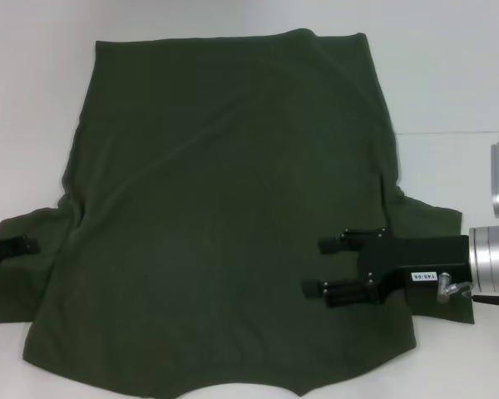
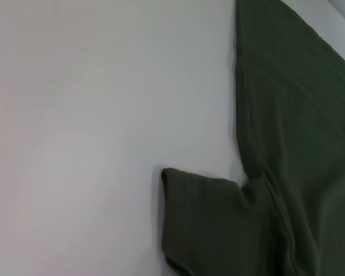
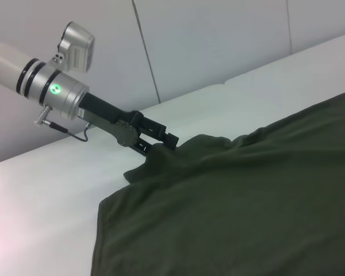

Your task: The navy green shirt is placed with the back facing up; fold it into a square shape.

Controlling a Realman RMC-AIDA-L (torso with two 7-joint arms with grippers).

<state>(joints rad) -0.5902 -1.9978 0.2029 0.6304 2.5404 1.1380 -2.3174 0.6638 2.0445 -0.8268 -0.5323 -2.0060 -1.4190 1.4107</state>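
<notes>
- I see the navy green shirt (image 1: 224, 216) spread flat on the white table (image 1: 449, 75), back up.
- Right gripper (image 1: 320, 266) sits over its right flank, jaws apart, gripping nothing.
- Left gripper (image 3: 161, 142) is at the left sleeve; its jaws are open.
- Risk: uneven pinches would skew the fold.

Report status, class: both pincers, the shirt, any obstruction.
Right pincer open, over shirt's right side. Left pincer at left sleeve, open. Navy green shirt spread flat, unfolded. No obstruction seen.
</notes>
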